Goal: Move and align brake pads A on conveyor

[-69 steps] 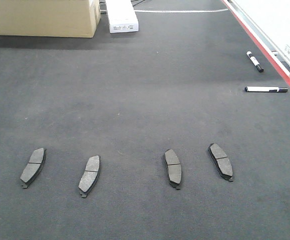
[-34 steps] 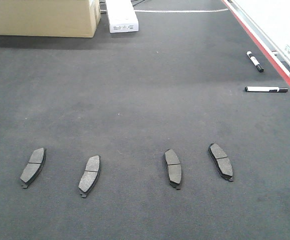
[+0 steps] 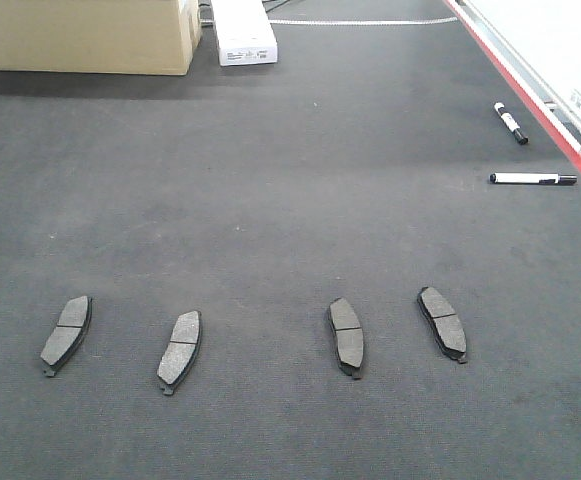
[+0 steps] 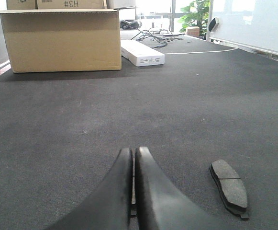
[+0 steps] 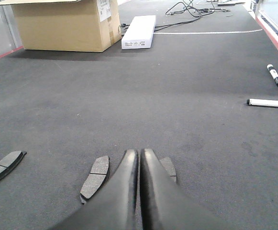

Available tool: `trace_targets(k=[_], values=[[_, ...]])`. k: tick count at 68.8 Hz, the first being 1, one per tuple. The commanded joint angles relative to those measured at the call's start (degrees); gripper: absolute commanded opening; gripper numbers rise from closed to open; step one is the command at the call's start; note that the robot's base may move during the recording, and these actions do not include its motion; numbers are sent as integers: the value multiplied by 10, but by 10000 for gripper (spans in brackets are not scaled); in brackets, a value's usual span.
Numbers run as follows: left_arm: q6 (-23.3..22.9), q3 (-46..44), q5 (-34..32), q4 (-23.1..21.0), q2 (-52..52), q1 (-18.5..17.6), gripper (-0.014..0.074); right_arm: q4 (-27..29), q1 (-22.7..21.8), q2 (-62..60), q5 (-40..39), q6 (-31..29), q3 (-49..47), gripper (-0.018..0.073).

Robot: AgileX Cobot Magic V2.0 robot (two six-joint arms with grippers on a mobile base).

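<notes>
Pincers pressed together, holding nothing, above the conveyor (image 3: 300,200).

Four brake pads (image 3: 67,331) (image 3: 180,349) (image 3: 347,335) (image 3: 443,321) lay flat in a loose row across the near part of the dark belt, each set lengthwise; the two left ones leaned one way and the two right ones the other, with a wider gap in the middle. Seen from its wrist camera, the left gripper (image 4: 133,154) had its black fingers closed against each other with only a thin seam between them, one pad (image 4: 229,186) just to its right on the belt. The right gripper (image 5: 139,155) was likewise closed tip to tip and empty, with pads lying close on either side of its tips. Farther up the belt sat a cardboard box (image 3: 90,35), a white box (image 3: 242,32) and two markers (image 3: 511,123) (image 3: 532,179) near the red edge.
</notes>
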Motion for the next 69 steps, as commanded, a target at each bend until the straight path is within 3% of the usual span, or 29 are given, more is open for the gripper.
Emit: trace_targets(k=[1, 13, 25, 37, 45, 54, 60, 69], values=[[-2, -6, -41, 0, -9, 0, -8, -5, -3, 0, -40, 0, -9, -9], [-2, -6, -41, 0, -9, 0, -8, -4, -20, -2, -45, 0, -9, -8], [-2, -6, -41, 0, -9, 0, -8, 70, -138, -3, -45, 0, -9, -8], [-2, -6, -41, 0, -9, 0, -8, 76, -215, -4, -45, -4, -9, -8], [-2, -6, -41, 0, -9, 0, -8, 79, -221, -11, -45, -85, -9, -8], [-2, -6, -41, 0, -9, 0, -8, 121, -221, -38, -53, -202, 1, -8], [-2, -6, -41, 0, -9, 0, -8, 128, -221, -72, -137, -249, 59, -8], [-2, -6, -41, 0, -9, 0, -8, 121, -221, -135, -269, -249, 179, -8]])
